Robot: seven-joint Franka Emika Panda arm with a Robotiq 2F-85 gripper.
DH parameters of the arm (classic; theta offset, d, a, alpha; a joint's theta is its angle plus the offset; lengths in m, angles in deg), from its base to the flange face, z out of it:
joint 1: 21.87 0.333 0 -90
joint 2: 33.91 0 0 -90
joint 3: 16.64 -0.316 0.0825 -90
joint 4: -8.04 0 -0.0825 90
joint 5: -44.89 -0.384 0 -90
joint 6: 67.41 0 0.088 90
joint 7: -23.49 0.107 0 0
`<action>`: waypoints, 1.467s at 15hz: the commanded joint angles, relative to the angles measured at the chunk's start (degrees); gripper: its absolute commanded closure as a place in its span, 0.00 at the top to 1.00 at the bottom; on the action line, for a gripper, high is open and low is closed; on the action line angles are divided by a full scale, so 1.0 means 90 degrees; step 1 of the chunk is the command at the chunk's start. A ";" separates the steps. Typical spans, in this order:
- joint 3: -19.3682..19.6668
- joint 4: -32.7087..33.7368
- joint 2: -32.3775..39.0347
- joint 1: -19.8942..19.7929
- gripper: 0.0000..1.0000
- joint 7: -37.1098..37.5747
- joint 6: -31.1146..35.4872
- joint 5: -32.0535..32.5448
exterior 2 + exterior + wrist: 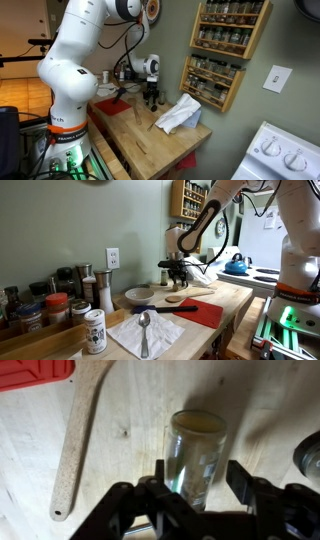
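In the wrist view a clear glass spice jar (pixel 197 452) with a label lies on its side on the wooden counter between my gripper's (pixel 200 482) two black fingers. The fingers are open. The left one is close against the jar, and a gap shows between the jar and the right one. In both exterior views the gripper (pixel 178 277) (pixel 152 98) is lowered to the counter near the back wall. The jar is hard to make out there.
A wooden spoon (pixel 75 440) (pixel 180 303) and a red mat (pixel 35 372) (pixel 200 313) lie beside the gripper. A white napkin with a metal spoon (pixel 145 330), spice jars (pixel 57 308), a bowl (pixel 140 295), a blue kettle (pixel 237 265), a white cloth (pixel 178 115) and a wall spice rack (pixel 225 50) surround it.
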 commanded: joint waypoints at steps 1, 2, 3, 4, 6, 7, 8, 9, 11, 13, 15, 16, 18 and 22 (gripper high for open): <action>0.0037 -0.0374 -0.0223 -0.0257 0.98 -0.0429 0.0574 -0.0276; 0.0062 -0.0459 -0.0251 -0.0329 1.00 -0.0538 0.0761 -0.0327; 0.0074 -0.0548 -0.0262 -0.0434 1.00 -0.0750 0.0939 -0.0433; 0.0075 -0.0642 -0.0265 -0.0544 1.00 -0.1004 0.1168 -0.0570; -0.0046 -0.0893 -0.0249 -0.0914 1.00 -0.1890 0.1815 -0.1239; -0.0069 -0.0986 -0.0242 -0.1039 1.00 -0.2271 0.2016 -0.1577; -0.0159 -0.1084 -0.0249 -0.1201 1.00 -0.2802 0.2232 -0.2028; -0.0233 -0.1159 -0.0264 -0.1338 1.00 -0.3276 0.2347 -0.2434; -0.0402 -0.1237 -0.0282 -0.1582 1.00 -0.4194 0.2417 -0.3225; -0.0562 -0.1225 -0.0265 -0.1785 0.83 -0.5034 0.2330 -0.3998; -0.0753 -0.1172 -0.0253 -0.1968 0.73 -0.5850 0.2246 -0.4867; -0.0833 -0.1129 -0.0243 -0.2044 0.66 -0.6230 0.2162 -0.5294; -0.0913 -0.1077 -0.0226 -0.2127 0.49 -0.6858 0.2040 -0.6025; -0.0683 -0.1122 -0.0316 -0.1969 0.30 -0.7420 0.1758 -0.6878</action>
